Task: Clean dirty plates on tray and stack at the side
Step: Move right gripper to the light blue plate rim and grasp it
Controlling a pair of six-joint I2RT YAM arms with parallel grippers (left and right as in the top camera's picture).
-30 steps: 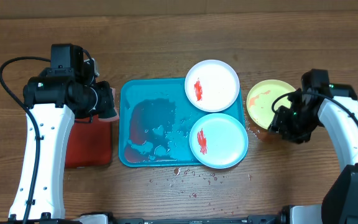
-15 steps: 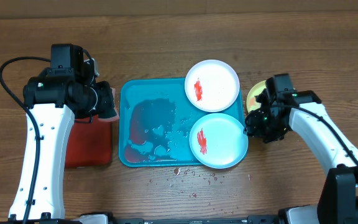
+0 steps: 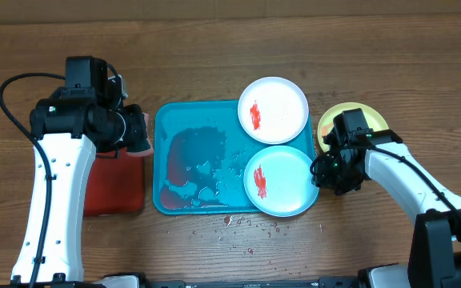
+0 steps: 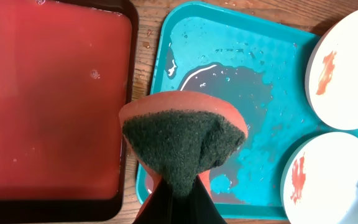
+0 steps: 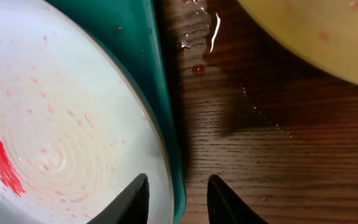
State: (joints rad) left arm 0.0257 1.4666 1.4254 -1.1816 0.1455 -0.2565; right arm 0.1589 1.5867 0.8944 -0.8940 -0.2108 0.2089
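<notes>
**While left pincer (image 4: pixel 179 202) clenches a sponge (image 4: pixel 182 140), right pincer (image 5: pixel 178 199) is slightly open at a plate's edge**

With its fingers a little apart, the right pincer grasps nothing. One finger (image 5: pixel 132 199) hangs over the light-blue plate (image 5: pixel 55 124) and the other over bare wood. Between them lie that plate's edge and the rim of the turquoise tray (image 5: pixel 151 74). Whether either finger touches anything cannot be told.

The light-blue plate sits on the tray's lower right corner, streaked red on its left half. Just above it, the white plate (image 3: pixel 273 110) rests on the upper right corner, overhanging the rim, with its own red smear. The yellow-green plate (image 3: pixel 350 120) lies off the tray on the surface (image 3: pixel 230 40), just right of the other two and partly hidden by the right arm.

Across the tray, the left pincer is clenched on the sponge, orange-backed with its dark green scouring face toward the camera. It hovers over the tray's left edge, where reddish water pools. Beneath that arm lies a dark-rimmed red tray (image 4: pixel 48 99). Droplets (image 3: pixel 246 226) dot the wood beside the turquoise tray's near side.
</notes>
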